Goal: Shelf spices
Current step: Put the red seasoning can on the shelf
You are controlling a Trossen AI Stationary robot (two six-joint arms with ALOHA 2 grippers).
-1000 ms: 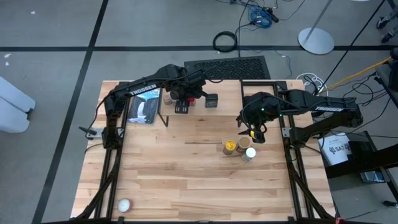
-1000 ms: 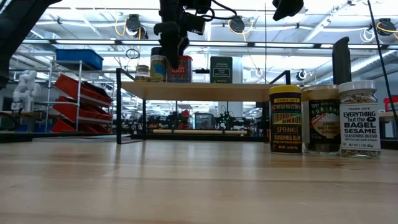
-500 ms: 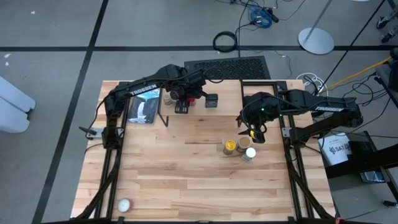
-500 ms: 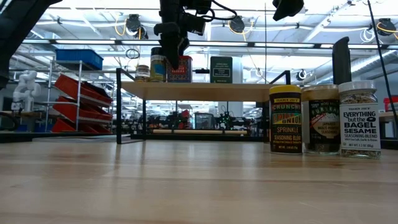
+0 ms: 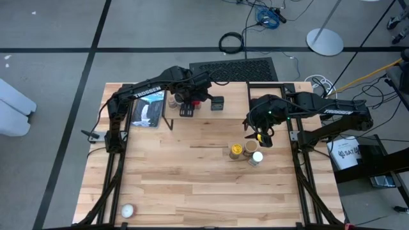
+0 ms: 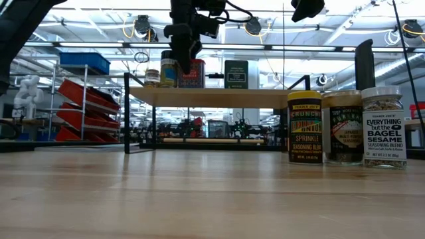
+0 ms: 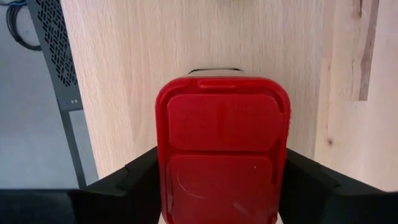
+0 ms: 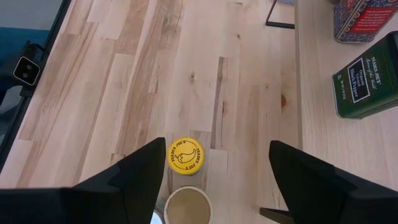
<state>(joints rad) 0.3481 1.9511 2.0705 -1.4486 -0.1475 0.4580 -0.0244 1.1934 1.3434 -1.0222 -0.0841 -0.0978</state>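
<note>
The red tin (image 7: 222, 143) stands on the shelf (image 6: 219, 97), at the left part of the plank, with my left gripper (image 7: 222, 186) opening around it from above (image 6: 180, 53). Also on the plank are the black square tin (image 5: 218, 103) and a small dark-lidded jar (image 6: 152, 77). On the table to the right stand the yellow-lidded jar (image 5: 236, 150), the tan-lidded jar (image 5: 251, 146) and the white-lidded jar (image 5: 255, 158). My right gripper (image 8: 217, 162) hangs open above the yellow-lidded and tan-lidded jars, touching nothing. My left gripper has the red tin between its two fingers, one on each of two opposite sides (image 7: 165, 162) just below the lid. The fingers come steeply from above, pointing down. The tin stands upright with its base on the shelf's plank (image 6: 192, 87).
A flat blue-and-black package (image 5: 148, 110) lies left of the shelf. A small white ball (image 5: 127, 210) rests near the table's near left corner. A black perforated mat (image 5: 231, 69) lies beyond the far edge. The table's middle and near part is bare wood.
</note>
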